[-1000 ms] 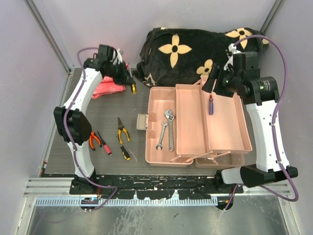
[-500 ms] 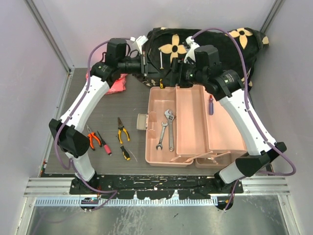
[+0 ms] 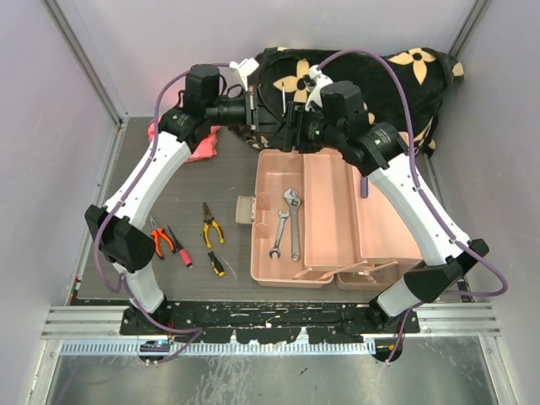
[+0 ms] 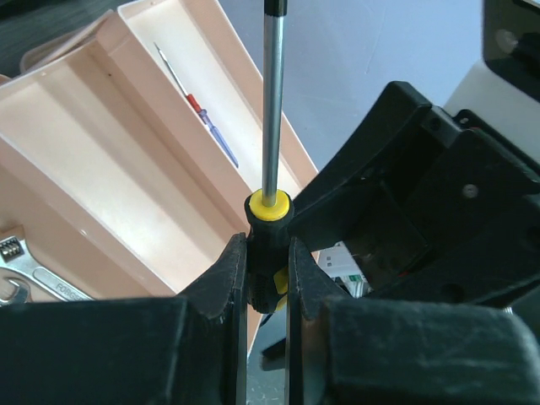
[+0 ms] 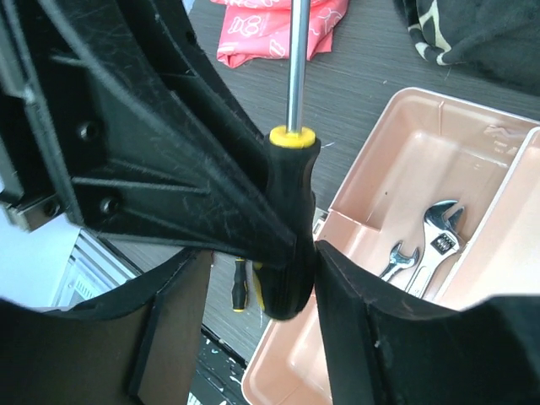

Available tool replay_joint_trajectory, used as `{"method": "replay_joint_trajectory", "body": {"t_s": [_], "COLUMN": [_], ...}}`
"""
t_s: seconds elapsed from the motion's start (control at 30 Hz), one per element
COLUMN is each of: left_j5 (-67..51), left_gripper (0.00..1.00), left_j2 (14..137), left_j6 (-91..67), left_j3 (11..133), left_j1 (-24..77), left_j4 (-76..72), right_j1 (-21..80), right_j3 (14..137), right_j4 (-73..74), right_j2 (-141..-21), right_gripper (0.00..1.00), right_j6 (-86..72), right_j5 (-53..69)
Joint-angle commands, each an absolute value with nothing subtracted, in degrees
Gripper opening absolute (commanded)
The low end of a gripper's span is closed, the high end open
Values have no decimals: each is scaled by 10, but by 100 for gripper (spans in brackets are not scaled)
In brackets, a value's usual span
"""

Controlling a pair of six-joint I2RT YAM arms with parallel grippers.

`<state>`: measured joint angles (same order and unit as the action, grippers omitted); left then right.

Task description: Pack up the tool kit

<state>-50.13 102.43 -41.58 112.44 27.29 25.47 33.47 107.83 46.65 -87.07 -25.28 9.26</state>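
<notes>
Clenching left gripper (image 4: 266,253) on screwdriver (image 4: 270,126) by its black-yellow handle. Straddling same handle with right gripper (image 5: 257,270), jaws released, not pinching. Meeting above far edge of toolbox (image 3: 329,228), trays fanned open on bench's right half; wrenches (image 3: 294,228) in left well, second screwdriver (image 4: 211,126) in right tray. Pliers (image 3: 211,228) loose toward bench's near left corner, pink bag (image 3: 198,148) at far left, flowered black fabric (image 3: 371,76) along far edge. Dark grey bench (image 3: 228,181), pale walls (image 3: 169,42).

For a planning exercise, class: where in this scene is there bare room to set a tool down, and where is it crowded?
Free: the middle tray, between the wrenches and the small screwdriver's tray; the table strip between pliers and toolbox. Crowded: the toolbox's far edge, where the left gripper and right gripper meet around the yellow-handled screwdriver.
</notes>
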Motion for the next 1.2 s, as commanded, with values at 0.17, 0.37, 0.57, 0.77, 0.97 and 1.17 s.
{"method": "replay_joint_trajectory", "body": {"t_s": [0.17, 0.37, 0.57, 0.77, 0.97, 1.17], "left_j5": [-527, -475, -461, -386, -292, -215], "left_gripper": [2, 34, 51, 51, 47, 48], "left_j2": [979, 981, 979, 974, 950, 906], "left_j6": [-441, -436, -469, -394, -277, -205], "left_j3": [1117, 1112, 1102, 1088, 1034, 960], "left_j1": [281, 260, 201, 122, 72, 66], "left_j4": [195, 217, 212, 341, 484, 544], "right_j1": [344, 344, 337, 222, 123, 97], "right_j3": [1090, 1112, 1122, 1209, 1172, 1062], "right_j4": [445, 490, 533, 738, 834, 810], "right_j2": [-866, -854, -838, -886, -902, -878], "right_gripper": [21, 1, 1, 1, 4, 3], "right_j6": [-265, -264, -253, -227, -153, -133], "right_j5": [15, -44, -96, -160, -195, -187]}}
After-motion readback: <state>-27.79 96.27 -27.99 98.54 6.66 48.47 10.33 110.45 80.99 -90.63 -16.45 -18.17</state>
